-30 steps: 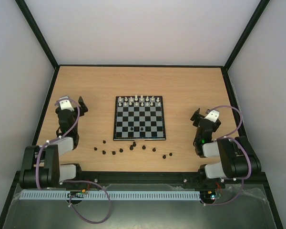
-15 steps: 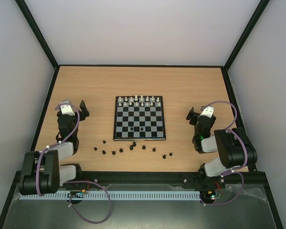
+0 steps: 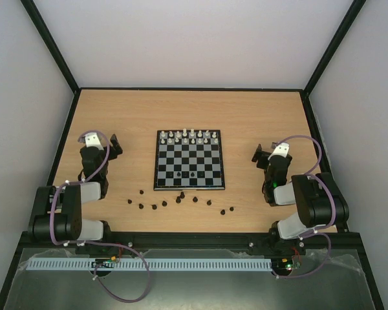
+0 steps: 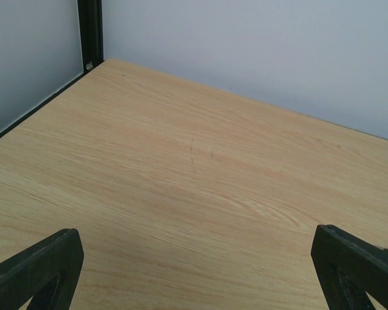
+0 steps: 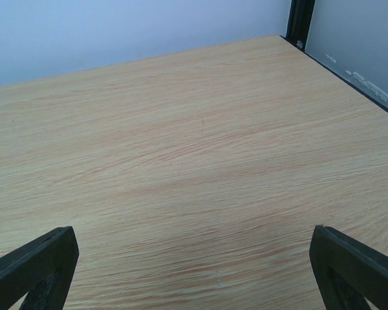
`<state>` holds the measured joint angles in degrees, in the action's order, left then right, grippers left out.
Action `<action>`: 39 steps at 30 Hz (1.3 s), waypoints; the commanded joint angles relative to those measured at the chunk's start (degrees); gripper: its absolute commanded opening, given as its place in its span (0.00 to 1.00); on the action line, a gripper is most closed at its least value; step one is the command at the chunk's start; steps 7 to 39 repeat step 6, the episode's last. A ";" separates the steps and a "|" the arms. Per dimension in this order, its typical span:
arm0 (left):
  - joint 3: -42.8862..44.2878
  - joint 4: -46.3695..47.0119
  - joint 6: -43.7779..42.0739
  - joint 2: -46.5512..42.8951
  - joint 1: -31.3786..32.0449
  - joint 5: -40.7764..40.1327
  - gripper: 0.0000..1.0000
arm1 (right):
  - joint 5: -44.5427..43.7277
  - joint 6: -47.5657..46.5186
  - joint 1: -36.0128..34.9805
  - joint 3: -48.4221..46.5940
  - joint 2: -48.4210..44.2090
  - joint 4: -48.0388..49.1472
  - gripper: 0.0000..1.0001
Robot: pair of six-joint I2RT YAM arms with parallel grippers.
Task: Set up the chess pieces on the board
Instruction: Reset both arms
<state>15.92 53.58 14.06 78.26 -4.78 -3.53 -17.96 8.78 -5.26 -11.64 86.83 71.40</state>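
The board (image 3: 189, 161) lies mid-table. White chess pieces (image 3: 189, 135) fill its two far rows, and two black pieces (image 3: 192, 174) stand on its near part. Several more black pieces (image 3: 178, 200) are scattered on the wood in front of the near edge. My left gripper (image 3: 112, 146) hovers left of the board and is open, with nothing in it. My right gripper (image 3: 261, 155) is open and empty to the right of the board. The left wrist view shows my left gripper (image 4: 195, 271) over bare wood, and the right wrist view shows my right gripper (image 5: 194, 268) over bare wood too.
The wooden table (image 3: 252, 116) is bounded by a black frame (image 3: 313, 123) and pale walls on three sides. A back-left corner post (image 4: 90, 32) shows in the left wrist view, a back-right one (image 5: 301, 19) in the right wrist view.
The right arm swung its gripper slightly left toward the board. The left arm folded back and its wrist shifted a little to the right. No piece has moved.
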 commanded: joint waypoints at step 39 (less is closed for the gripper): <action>1.32 -0.01 0.50 0.22 0.34 -2.99 1.00 | 0.58 -0.27 0.25 -1.05 0.10 0.61 0.99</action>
